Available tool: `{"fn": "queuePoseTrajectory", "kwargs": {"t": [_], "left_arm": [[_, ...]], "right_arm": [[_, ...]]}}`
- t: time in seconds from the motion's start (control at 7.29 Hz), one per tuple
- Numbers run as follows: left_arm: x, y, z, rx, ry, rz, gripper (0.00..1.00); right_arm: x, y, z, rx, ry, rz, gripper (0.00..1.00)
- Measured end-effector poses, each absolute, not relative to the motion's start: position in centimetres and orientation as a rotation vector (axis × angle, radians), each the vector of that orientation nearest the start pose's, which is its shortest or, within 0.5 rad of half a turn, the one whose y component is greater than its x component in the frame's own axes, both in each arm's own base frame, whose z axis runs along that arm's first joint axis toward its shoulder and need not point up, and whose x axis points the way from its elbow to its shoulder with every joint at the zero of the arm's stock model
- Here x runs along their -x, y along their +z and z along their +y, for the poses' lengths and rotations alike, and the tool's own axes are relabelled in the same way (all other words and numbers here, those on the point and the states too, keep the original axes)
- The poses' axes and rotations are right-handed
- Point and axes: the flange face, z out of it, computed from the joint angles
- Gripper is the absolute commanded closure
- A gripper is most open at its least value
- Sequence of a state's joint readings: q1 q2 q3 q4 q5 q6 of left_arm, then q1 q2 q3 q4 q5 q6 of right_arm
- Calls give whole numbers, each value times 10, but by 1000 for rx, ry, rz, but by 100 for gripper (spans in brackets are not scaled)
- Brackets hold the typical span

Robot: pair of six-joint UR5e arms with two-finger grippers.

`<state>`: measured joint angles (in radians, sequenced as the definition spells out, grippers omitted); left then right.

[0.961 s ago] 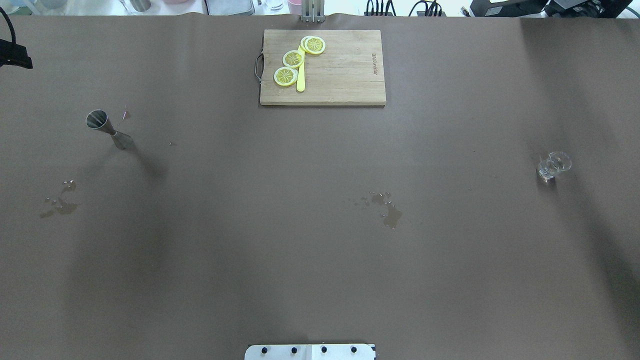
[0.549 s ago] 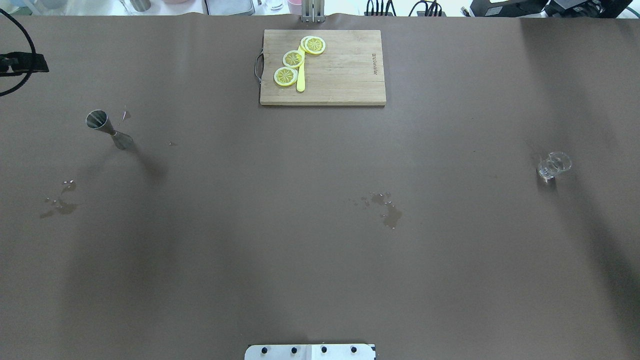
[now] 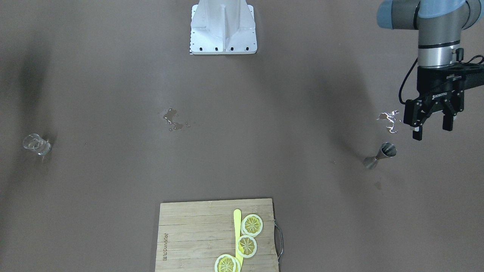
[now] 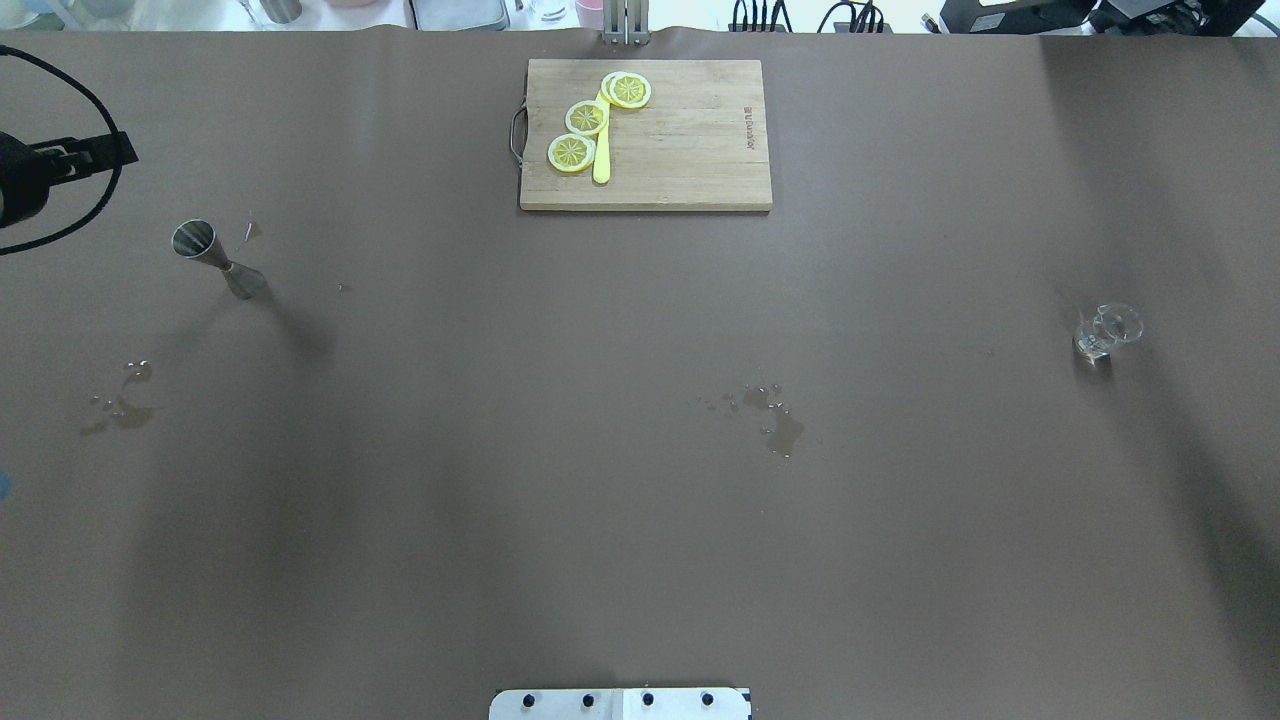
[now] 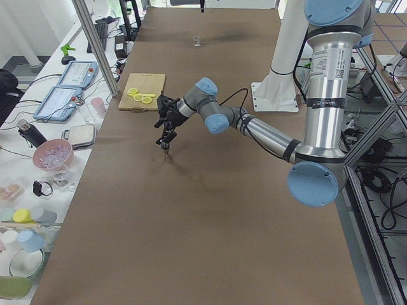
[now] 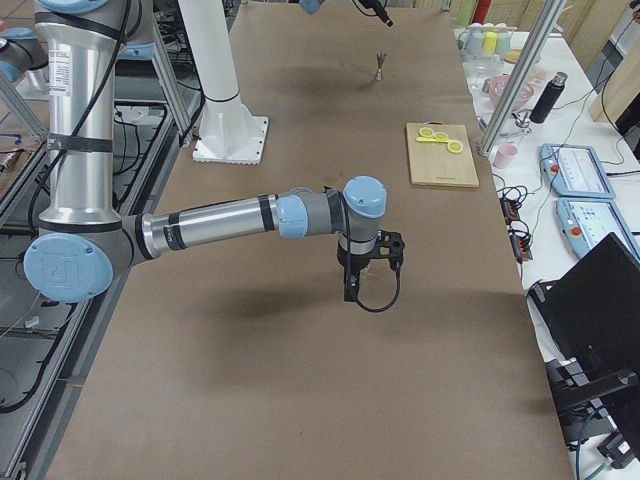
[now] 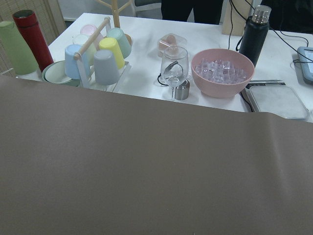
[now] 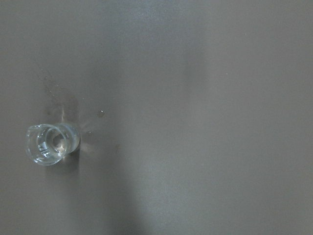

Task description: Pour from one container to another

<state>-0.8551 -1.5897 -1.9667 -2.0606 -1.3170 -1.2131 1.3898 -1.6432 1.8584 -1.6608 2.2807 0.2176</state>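
Jigger (image 3: pixel 380 155) on our left, glass (image 3: pixel 36 144) far right, both upright on the table (image 3: pixel 242 113).
Our left gripper (image 3: pixel 432 130) hangs spread near the jigger; the right gripper's (image 6: pixel 365 285) fingers are spread too; we cannot tell either container's contents.

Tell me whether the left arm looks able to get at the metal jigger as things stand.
Probably yes. The left gripper hangs open close to the jigger, which stands upright on its own; only bare tabletop and a wet patch lie near, so nothing seems to block the way.

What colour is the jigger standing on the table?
Shiny silver metal; the jigger shows best in the overhead exterior view.
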Motion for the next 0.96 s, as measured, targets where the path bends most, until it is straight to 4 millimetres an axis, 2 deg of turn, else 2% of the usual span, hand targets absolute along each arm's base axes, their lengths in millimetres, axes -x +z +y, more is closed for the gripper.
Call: {"fn": "queuePoseTrajectory", "kwargs": {"t": [0.27,0.55,0.96], "left_arm": [[-237,415,-475,-785,-612,571,3],[-268,428,-464,-842,-650,529,3],[-323,459,-443,-941,-695,466,3]], "right_arm": [[14,568,-466,20,-7,-697,0],[13,569,-466,18,1,-680,0],[14,562,-468,7,-1,-688,0]]}}
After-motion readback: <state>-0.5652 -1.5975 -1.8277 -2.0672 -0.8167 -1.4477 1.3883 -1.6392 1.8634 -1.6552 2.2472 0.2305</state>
